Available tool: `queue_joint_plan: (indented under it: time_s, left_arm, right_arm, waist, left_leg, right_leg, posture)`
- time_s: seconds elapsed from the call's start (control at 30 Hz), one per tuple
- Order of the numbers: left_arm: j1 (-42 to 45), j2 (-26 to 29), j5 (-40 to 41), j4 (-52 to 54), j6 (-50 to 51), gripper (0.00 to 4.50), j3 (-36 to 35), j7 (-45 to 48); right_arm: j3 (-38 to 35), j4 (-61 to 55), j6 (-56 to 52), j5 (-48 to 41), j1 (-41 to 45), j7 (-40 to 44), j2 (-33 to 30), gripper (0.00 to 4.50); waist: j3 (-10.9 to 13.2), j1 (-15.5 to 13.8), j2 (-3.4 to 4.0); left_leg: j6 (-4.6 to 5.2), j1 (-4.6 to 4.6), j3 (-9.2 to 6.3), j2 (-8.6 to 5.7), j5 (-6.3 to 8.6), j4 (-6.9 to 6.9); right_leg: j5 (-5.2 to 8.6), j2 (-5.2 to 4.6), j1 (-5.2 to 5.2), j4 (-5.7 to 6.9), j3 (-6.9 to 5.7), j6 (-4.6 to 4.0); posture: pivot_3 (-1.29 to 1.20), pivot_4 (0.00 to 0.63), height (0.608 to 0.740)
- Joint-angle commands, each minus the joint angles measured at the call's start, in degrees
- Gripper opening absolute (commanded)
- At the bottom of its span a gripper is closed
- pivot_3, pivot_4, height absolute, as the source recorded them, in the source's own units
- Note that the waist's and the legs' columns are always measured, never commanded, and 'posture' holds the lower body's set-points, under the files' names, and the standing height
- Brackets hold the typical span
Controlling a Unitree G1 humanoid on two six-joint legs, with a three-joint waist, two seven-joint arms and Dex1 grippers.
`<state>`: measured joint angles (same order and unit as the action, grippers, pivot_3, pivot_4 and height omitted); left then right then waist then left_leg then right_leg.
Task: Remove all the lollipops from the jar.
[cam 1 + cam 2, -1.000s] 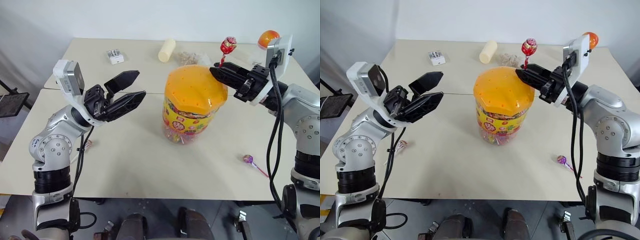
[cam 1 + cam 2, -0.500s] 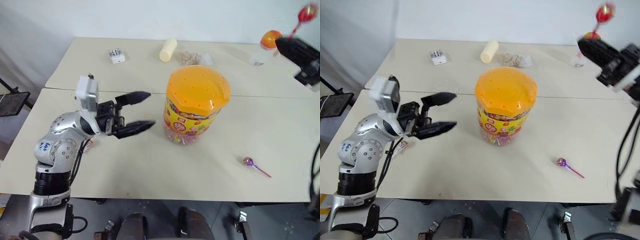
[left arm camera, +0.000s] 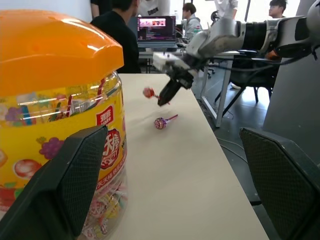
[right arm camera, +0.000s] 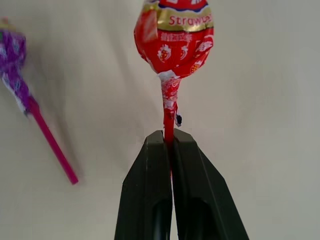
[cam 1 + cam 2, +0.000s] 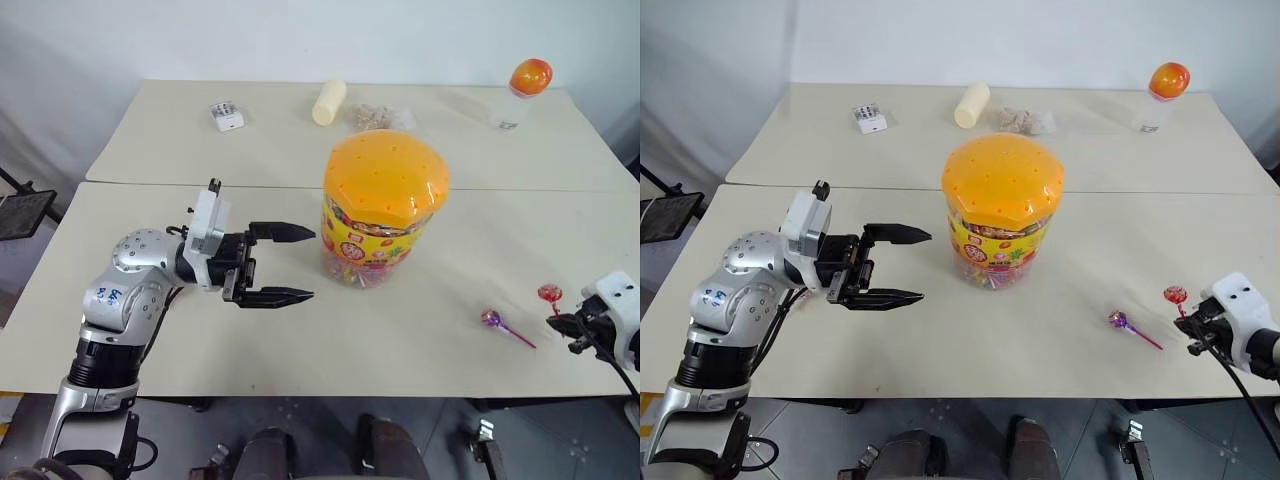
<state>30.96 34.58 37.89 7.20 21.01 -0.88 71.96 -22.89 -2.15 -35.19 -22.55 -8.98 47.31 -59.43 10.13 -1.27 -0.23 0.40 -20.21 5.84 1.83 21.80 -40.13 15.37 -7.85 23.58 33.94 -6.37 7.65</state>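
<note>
Down at the near right edge of the table (image 5: 300,350), well to the right of the jar (image 5: 384,208), the right gripper (image 4: 168,137) with fingers pinched together on the stick of the red lollipop (image 4: 174,35), wrapped head up above the fingertips, stick running at a steep angle to the gripper's line, fingertips low over the tabletop, touching or not, cannot tell. Just beside it, on the jar's side, a purple lollipop (image 5: 492,319) flat on the table, pink stick slanting from the head toward the near right edge, head pointing back toward the jar. Off to the jar's left, the left gripper (image 5: 300,264) hanging level, fingers spread wide apart, nothing between them, tips aimed at the jar and stopping just short of its wall. Then the jar itself, middle of the table, upright, long axis vertical, orange domed lid with its small holes seated on top, yellow and red label round the clear wall; inside, wrapped sweets heaped at the bottom, thin sticks showing through the plastic, exact count impossible to tell. Beyond the jar, at the far edge: a small white box (image 5: 227,116) to the far left, a pale cylinder (image 5: 327,101) lying on its side, a crumpled clear wrapper (image 5: 378,117), and far right a small clear bottle (image 5: 520,91) standing upright under a round orange cap.
</note>
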Motion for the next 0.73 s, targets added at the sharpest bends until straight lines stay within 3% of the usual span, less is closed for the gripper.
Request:
queue_joint_plan:
  time_s: [0.03, 0.13, 0.23, 0.37, 0.43, 0.6, 0.73]
  left_arm:
    - [0.26, 1.25, -0.40, 0.50, -1.08, 4.50, -1.72, 0.26]
    - [-0.82, 2.52, -1.39, 0.28, -1.92, 4.50, -2.77, -0.23]
    - [-3.60, 3.31, -3.78, -0.23, -6.69, 4.50, -5.16, -1.21]
    - [-9.84, 5.98, -8.09, -0.34, -11.02, 4.50, -7.36, -2.66]
    - [-12.68, 6.11, -8.60, -0.66, -12.55, 4.50, -8.51, -3.23]
    - [-22.12, 4.89, -12.64, 0.75, -15.40, 4.50, -10.26, -9.06]
    - [-25.06, 2.89, -15.40, 1.03, -18.31, 4.50, -10.17, -13.25]
  right_arm:
    - [-5.17, 0.07, 4.69, -0.59, -0.66, 2.05, 1.36, 1.27]
    - [-9.73, 0.23, 14.13, -1.63, -0.72, 5.88, 3.52, 2.30]
    - [-15.58, -5.93, 22.91, -11.05, 0.65, 16.03, 8.31, 3.29]
    - [-13.49, -15.17, 20.53, -17.08, 0.57, 18.77, 9.46, 4.47]
    - [-11.07, -17.30, 19.11, -19.22, 1.55, 19.40, 9.79, 4.47]
    - [1.69, -16.14, 27.94, -12.25, 6.49, 23.54, 12.84, 4.47]
    - [6.25, -11.87, 33.11, -8.40, 8.64, 24.39, 15.23, 4.47]
  waist:
    - [0.00, -0.06, 0.00]
    - [0.00, -0.08, 0.00]
    - [0.00, -0.08, 0.02]
    - [0.01, 0.22, 0.02]
    - [0.01, 0.04, 0.02]
    - [0.02, -0.05, 0.03]
    - [0.02, -0.39, 0.02]
  left_leg:
    - [0.00, 0.00, -0.01, 0.00, 0.00, 0.00]
    - [0.00, -0.02, -0.03, -0.01, 0.00, 0.02]
    - [0.00, 0.00, -0.04, 0.00, 0.00, 0.02]
    - [-0.03, 0.03, -0.05, 0.06, 0.02, 0.05]
    - [-0.03, 0.03, -0.08, 0.08, 0.02, 0.03]
    - [-0.02, 0.01, -0.09, 0.08, 0.04, 0.03]
    - [0.01, -0.03, -0.19, 0.01, 0.05, -0.03]
  right_leg:
    - [0.00, 0.00, 0.00, -0.01, -0.01, 0.00]
    - [0.00, 0.01, 0.00, -0.04, -0.04, 0.00]
    - [0.00, 0.03, -0.02, -0.07, -0.04, 0.01]
    - [0.00, 0.07, -0.02, -0.02, -0.03, 0.00]
    - [0.00, 0.08, -0.02, -0.02, -0.04, 0.00]
    - [-0.01, 0.06, 0.01, -0.01, -0.03, -0.02]
    - [-0.01, 0.00, -0.03, 0.00, -0.04, -0.02]
  posture:
    - [0.00, 0.150, 0.740]
    - [0.00, 0.150, 0.740]
    - [0.00, 0.150, 0.740]
    - [0.00, 0.150, 0.740]
    - [0.00, 0.150, 0.740]
    - [0.00, 0.150, 0.740]
    - [0.00, 0.150, 0.740]
